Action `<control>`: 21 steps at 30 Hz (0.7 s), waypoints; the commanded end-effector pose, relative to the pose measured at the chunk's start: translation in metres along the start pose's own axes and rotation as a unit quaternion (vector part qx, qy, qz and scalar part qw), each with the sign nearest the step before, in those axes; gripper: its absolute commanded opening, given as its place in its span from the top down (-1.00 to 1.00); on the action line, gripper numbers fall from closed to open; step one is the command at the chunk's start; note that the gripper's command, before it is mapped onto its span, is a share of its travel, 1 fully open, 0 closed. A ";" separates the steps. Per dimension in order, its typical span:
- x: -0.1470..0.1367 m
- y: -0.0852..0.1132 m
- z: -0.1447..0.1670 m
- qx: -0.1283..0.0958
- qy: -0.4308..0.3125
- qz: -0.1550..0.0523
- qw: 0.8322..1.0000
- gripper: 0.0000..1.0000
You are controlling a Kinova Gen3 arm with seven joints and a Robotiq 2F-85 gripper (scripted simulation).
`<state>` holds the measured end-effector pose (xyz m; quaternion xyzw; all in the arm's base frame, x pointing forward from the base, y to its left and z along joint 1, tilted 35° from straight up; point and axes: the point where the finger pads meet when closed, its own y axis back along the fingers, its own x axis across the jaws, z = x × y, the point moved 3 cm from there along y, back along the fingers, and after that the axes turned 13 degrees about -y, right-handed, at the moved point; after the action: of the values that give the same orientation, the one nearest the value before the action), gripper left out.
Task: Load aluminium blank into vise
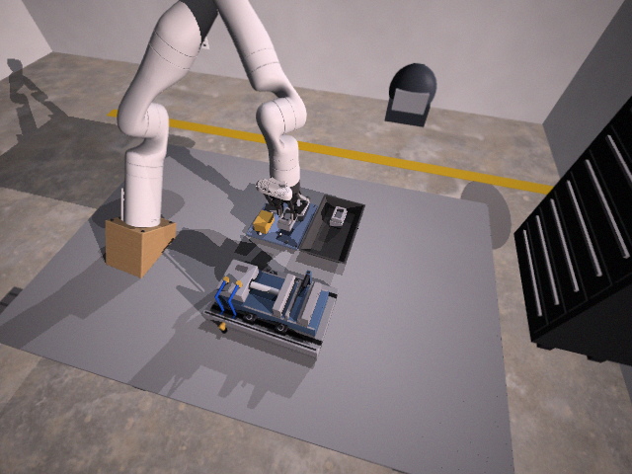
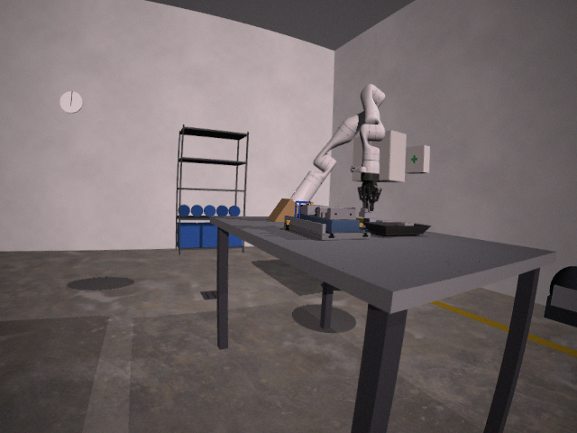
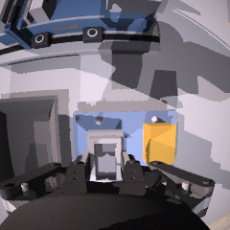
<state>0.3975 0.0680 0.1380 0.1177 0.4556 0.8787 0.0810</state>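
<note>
One finished aluminium part [image 3: 106, 154] sits clamped in the gripper [image 3: 106, 169] over the infeed plate [image 3: 130, 125], with the vise [image 1: 277, 300] lower in the top view.

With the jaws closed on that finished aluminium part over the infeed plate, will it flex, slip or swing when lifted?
The finished aluminium part looks like a stiff, square-edged block with a pocket, so it probably won't flex. The gripper has it by two flat sides, so swinging seems unlikely. Smooth metal faces could slip, so lift gently off the infeed plate, away from the brass blank.
</note>
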 end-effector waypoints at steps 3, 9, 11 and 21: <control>-0.005 0.029 0.001 0.000 0.002 -0.013 1.000 1.00; -0.005 0.046 0.001 0.000 0.002 -0.013 1.000 1.00; -0.005 0.053 0.001 0.000 0.002 -0.013 1.000 1.00; -0.004 0.069 0.001 0.000 0.002 -0.013 1.000 1.00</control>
<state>0.3982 0.0304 0.1924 0.1123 0.4568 0.8780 0.0881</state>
